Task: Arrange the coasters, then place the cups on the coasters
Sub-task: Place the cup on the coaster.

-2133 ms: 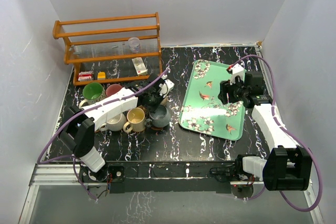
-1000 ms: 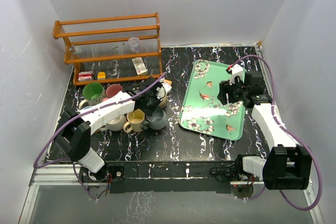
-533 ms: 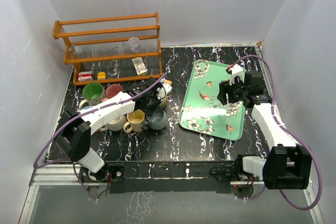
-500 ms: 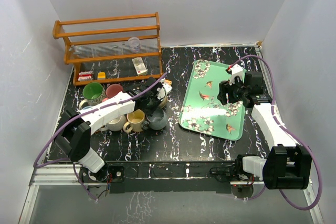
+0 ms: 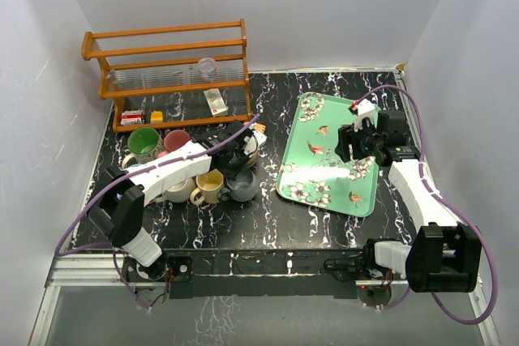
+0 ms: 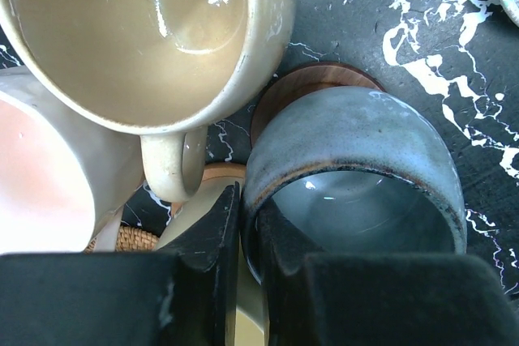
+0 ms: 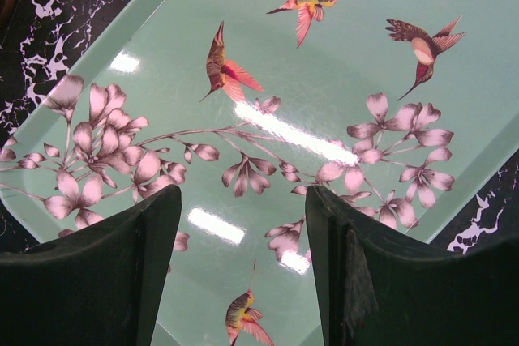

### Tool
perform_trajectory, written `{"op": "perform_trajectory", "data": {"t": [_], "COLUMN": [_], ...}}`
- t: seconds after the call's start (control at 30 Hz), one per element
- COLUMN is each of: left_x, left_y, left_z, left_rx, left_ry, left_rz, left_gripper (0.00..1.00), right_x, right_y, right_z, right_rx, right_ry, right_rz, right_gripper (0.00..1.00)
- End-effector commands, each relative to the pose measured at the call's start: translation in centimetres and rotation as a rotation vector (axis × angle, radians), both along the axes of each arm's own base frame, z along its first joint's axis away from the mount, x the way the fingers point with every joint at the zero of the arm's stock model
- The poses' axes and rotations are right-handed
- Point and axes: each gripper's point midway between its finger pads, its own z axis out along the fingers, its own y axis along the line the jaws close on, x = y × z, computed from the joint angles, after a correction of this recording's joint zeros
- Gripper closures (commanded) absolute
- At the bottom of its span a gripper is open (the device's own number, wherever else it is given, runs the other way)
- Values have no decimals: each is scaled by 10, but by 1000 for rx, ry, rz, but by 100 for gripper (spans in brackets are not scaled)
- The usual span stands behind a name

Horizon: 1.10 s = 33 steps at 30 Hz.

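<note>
We note the left gripper [image 6: 247, 237] clamped on the near rim of the blue mug [image 6: 357, 143]. A dark coaster [image 6: 304, 87] shows under the mug's far side, and the tan mug [image 6: 122, 30] stands just beside. The right gripper [image 7: 243, 224] hangs open over the green tray [image 7: 324, 62].

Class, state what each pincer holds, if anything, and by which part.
Left pincer grips the blue mug by its rim; right pincer is open, holding nothing.
</note>
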Motion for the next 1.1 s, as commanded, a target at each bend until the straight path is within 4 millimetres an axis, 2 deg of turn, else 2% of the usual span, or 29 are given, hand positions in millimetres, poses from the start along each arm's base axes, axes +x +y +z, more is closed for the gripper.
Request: {"op": "perform_trajectory", "data": {"t": [0.0, 0.67, 1.07], "left_x": [9, 6, 9], "left_y": [-9, -12, -9], "left_z": [14, 11, 23], "left_rx": [-35, -43, -49], "left_ry": [-46, -29, -68], "left_rz": [-5, -11, -13], "left_gripper": [92, 81, 73], "right_x": [4, 4, 4], "right_y": [1, 1, 0], "right_z": [6, 7, 6], "right_rx": [1, -1, -2], "right_ry": [-36, -38, -36], "right_rz": [17, 22, 20], "right_gripper": [39, 38, 37]}}
